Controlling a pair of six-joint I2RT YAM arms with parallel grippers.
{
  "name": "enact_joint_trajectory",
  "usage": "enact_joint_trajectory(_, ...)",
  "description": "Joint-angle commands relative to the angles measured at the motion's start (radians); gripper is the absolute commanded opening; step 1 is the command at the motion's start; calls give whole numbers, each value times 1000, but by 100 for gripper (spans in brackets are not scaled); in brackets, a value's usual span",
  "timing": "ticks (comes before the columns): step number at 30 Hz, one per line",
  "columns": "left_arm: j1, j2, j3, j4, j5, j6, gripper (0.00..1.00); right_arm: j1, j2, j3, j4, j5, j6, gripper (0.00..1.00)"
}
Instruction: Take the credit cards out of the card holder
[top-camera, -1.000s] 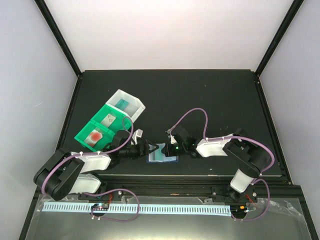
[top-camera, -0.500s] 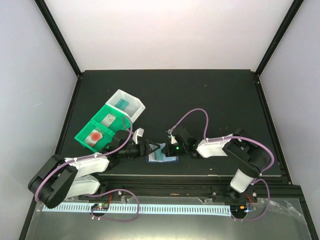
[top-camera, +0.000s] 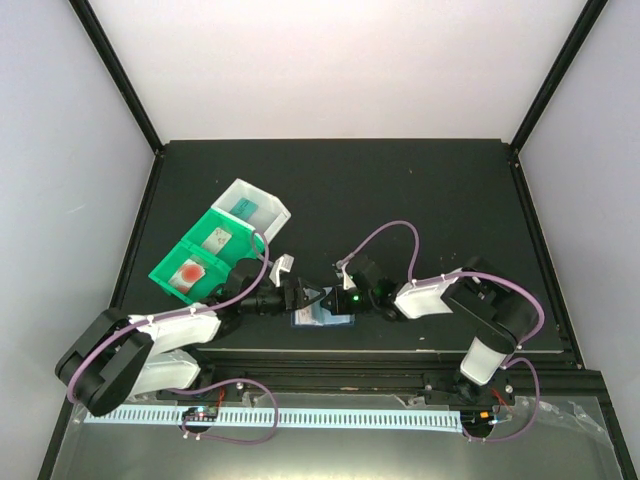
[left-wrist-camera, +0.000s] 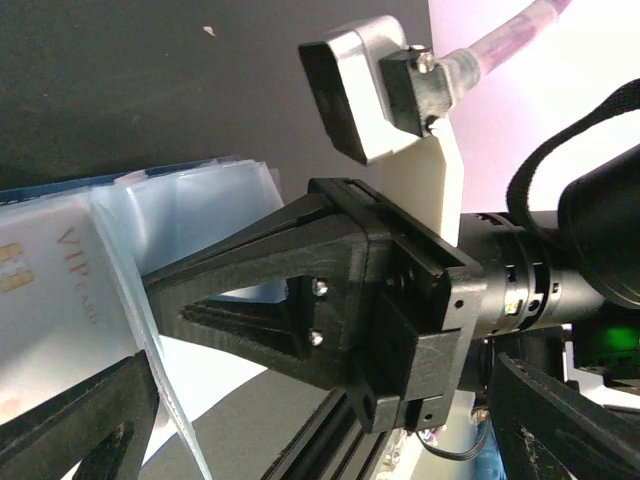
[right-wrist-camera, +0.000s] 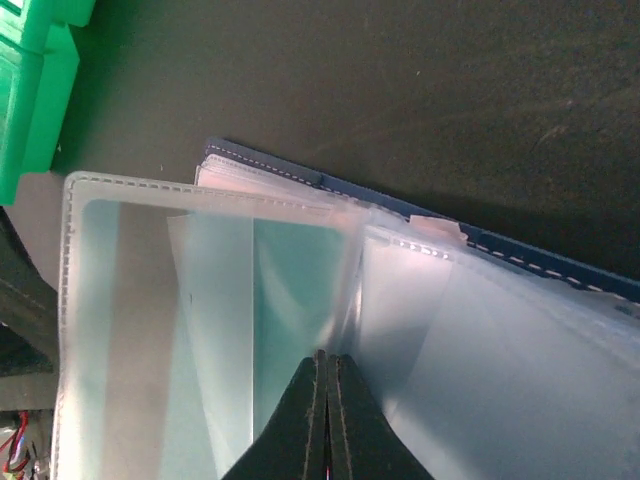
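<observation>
- The navy-blue folding card holder (right-wrist-camera: 530, 262) with white stitching lies open near the front edge of the black surface (top-camera: 400, 200), with its clear plastic sleeves (right-wrist-camera: 130, 330) fanned up.
- A pale plastic card (left-wrist-camera: 45, 300) with gold "VIP" lettering sits in one sleeve. A teal card (right-wrist-camera: 295, 300) shows through another.
- The right claw (right-wrist-camera: 326, 358) is closed tight with its tips at the sleeves' fold. I cannot tell whether it pinches one.
- The left claw (top-camera: 305, 297) is spread wide at the holder's left side, holding nothing.
- Green plastic bins (top-camera: 190, 262) and a white bin (top-camera: 258, 208) stand to the back left.

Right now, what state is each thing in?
card holder, open flat, clear sleeves fanned.
VIP card, inside the holder.
teal card, in a sleeve.
left fingers, open, empty.
right fingers, shut, tips on the sleeves.
green bin, holds a red-orange card and a pale card.
white bin, holds a teal item.
</observation>
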Motion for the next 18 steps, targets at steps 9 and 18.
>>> enact_joint_trajectory(9,-50,12,57,18,-38,-18,92,7,-27,-84,45,9,26,9)
enact_joint_trajectory(18,-82,54,76,61,-39,-35,92,6,-116,-147,99,76,32,13)
